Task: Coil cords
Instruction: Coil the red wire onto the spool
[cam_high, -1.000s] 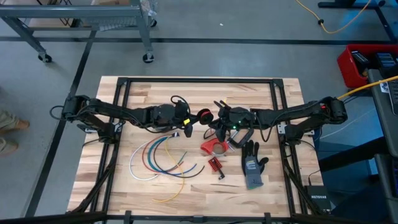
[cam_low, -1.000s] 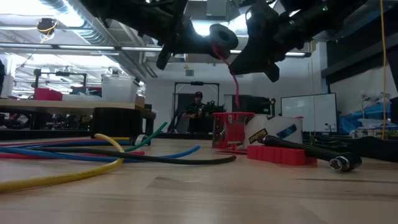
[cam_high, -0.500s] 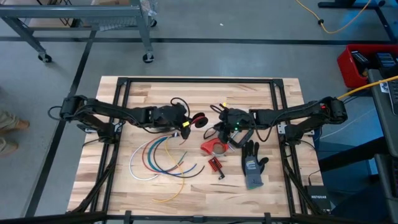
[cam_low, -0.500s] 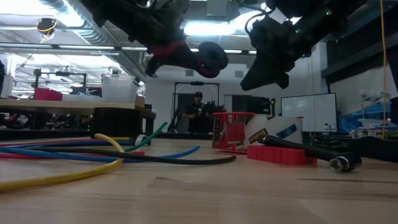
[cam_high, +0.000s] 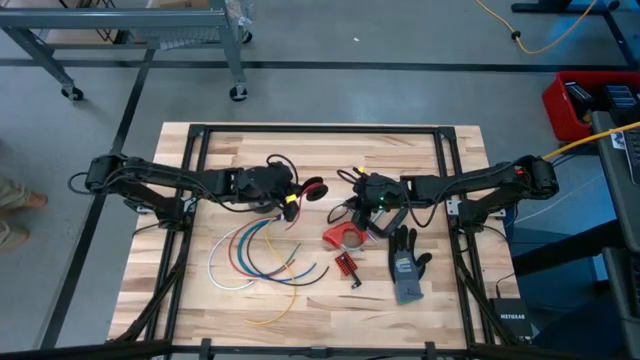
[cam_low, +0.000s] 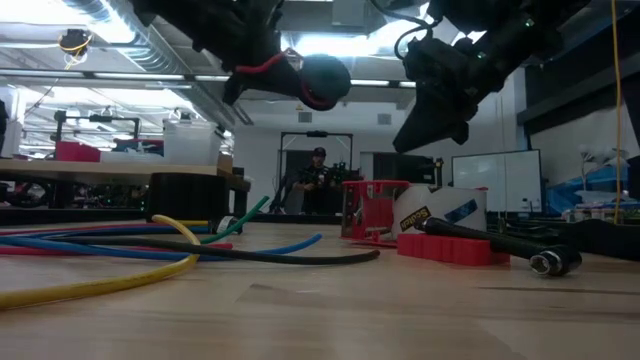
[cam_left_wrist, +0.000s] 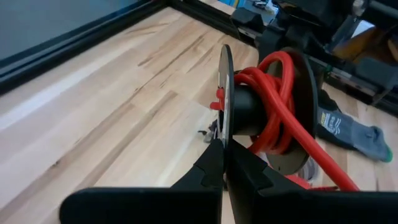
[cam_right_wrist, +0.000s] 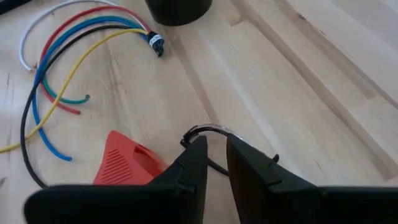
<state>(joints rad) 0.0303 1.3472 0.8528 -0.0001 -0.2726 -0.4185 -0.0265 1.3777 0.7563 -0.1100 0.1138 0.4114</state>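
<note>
Left gripper (cam_left_wrist: 222, 163) on red-cord spool (cam_left_wrist: 261, 112)

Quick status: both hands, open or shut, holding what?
Left hand: shut on the black spool wound with red cord.
Right hand: slightly open, holding nothing.

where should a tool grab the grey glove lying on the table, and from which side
Take the grey glove at its cuff end, coming straight down from above. It lies flat, and the cuff points toward the table's near edge, away from the red parts crowding its fingertips, so that end is probably easiest to reach.

the red cord (cam_left_wrist: 283, 118) runs off the left wrist view's edge.
</note>
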